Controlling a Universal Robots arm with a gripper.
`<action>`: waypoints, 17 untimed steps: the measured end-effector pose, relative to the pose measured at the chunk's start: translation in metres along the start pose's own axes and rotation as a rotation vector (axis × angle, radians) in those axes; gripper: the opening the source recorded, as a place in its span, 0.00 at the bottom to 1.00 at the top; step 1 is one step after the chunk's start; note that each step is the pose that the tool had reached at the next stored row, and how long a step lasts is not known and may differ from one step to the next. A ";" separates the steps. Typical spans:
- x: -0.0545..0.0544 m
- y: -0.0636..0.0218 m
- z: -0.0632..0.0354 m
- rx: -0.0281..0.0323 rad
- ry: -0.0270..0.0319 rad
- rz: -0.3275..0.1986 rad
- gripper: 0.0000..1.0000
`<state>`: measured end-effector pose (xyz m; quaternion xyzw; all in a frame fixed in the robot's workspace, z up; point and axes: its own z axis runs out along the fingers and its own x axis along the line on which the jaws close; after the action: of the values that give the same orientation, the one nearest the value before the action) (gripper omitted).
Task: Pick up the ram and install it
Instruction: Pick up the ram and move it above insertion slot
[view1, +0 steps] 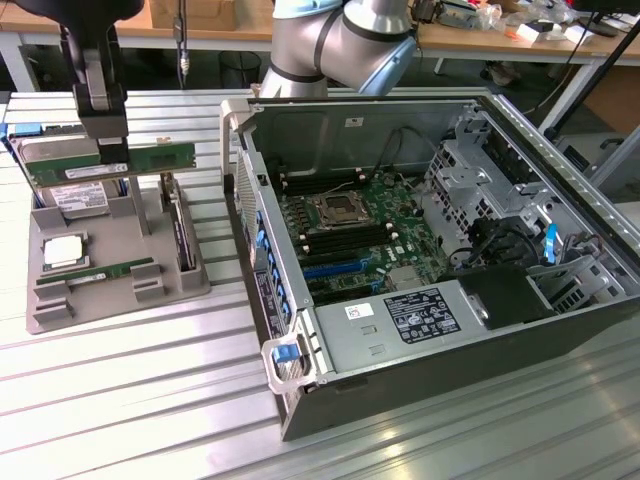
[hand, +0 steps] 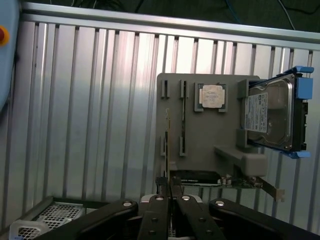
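Observation:
The ram (view1: 150, 158), a long thin green stick, hangs level above the grey parts tray (view1: 120, 290) at the exterior view's left. My gripper (view1: 103, 135) is shut on it from above, near its middle. In the wrist view my gripper (hand: 172, 192) has its dark fingers (hand: 156, 210) pressed close together over the tray (hand: 200, 135). The open computer case (view1: 440, 330) lies to the exterior view's right, with its motherboard (view1: 350, 225) and dark memory slots exposed beside the processor socket.
On the tray rest a second green stick (view1: 110, 270), a silver hard drive (view1: 70, 195), a processor chip (view1: 63, 250) and an upright expansion card (view1: 180, 235). A silver robot arm stands behind the case at the back. The ribbed metal table (view1: 130, 400) runs underneath.

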<state>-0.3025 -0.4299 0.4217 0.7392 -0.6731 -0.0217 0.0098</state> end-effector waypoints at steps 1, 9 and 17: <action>0.000 -0.0008 0.0000 0.0000 0.0001 0.000 0.12; 0.001 -0.0071 -0.0003 -0.0001 0.0016 0.000 0.12; 0.001 -0.0145 -0.0006 -0.0002 0.0028 0.000 0.12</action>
<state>-0.2879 -0.4300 0.4217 0.7392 -0.6731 -0.0207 0.0108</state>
